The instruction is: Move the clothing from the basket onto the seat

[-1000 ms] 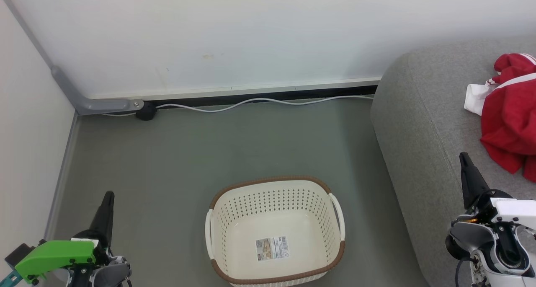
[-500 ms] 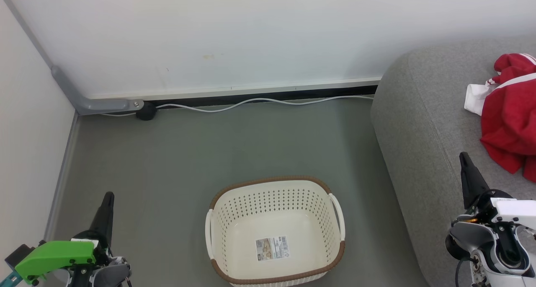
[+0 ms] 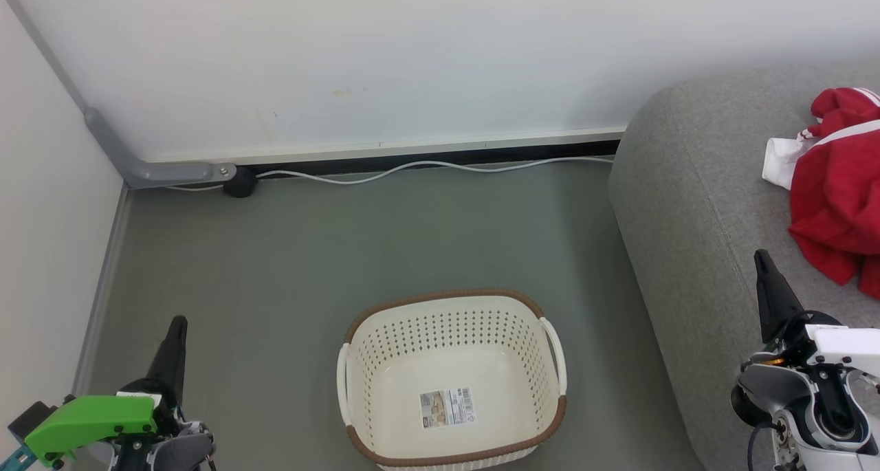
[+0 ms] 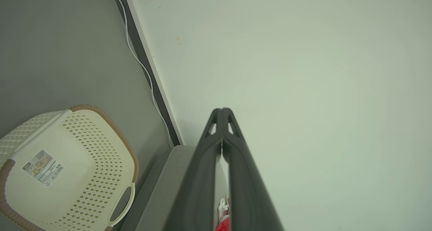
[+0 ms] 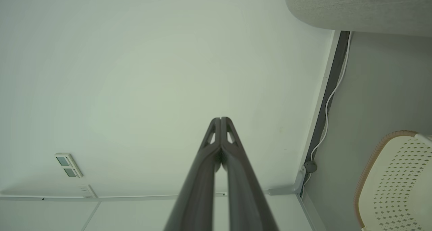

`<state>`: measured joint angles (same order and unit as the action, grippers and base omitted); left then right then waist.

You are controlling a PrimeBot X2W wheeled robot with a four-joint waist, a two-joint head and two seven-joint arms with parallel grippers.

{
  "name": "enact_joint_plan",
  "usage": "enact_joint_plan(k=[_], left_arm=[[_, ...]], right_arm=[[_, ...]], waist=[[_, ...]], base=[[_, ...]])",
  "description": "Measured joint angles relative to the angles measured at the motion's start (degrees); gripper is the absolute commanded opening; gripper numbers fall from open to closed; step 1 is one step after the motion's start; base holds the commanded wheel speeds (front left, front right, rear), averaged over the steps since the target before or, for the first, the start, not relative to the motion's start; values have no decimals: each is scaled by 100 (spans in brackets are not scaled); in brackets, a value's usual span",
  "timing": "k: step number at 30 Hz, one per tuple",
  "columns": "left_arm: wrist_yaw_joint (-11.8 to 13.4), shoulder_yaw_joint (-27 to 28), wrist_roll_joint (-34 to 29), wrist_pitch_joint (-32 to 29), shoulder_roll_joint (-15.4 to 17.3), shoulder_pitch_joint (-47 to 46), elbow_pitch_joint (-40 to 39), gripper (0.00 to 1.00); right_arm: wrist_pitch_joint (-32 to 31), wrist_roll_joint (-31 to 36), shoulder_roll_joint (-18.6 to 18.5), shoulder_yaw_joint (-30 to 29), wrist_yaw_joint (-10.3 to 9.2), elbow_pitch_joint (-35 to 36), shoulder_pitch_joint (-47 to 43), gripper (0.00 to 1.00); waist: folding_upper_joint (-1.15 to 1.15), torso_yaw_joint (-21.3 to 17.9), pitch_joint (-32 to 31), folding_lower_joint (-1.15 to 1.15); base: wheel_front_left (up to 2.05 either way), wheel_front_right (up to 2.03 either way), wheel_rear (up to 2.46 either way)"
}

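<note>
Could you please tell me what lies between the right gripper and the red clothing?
In the head view, just bare grey fabric of the seat lies between the right gripper and the clothing; they are apart.

I'm getting bright, even light on the head view, soft from above, with no hard shadows. There's just faint shade on the grey floor (image 3: 275, 265) beside the light grey fabric sofa cushion (image 3: 687, 203). The white wall (image 3: 412, 58) is slightly washed out but has no glare. Both wrist views bow straight lines at the edges and carry a greenish cast. The dark fingers (image 4: 202, 177) of the left gripper (image 4: 222, 111) go soft near the lens.
</note>
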<state>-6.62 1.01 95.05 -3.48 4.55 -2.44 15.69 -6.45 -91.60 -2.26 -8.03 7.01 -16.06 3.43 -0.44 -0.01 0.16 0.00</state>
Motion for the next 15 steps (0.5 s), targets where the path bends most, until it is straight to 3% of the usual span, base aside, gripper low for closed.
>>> enact_joint_plan(k=[15], left_arm=[[-44,8,0,-1,-2,-6,16,0]], right_arm=[[0,0,1,1,0,1,0,0]], waist=[[0,0,0,0]], base=[[0,0,0]])
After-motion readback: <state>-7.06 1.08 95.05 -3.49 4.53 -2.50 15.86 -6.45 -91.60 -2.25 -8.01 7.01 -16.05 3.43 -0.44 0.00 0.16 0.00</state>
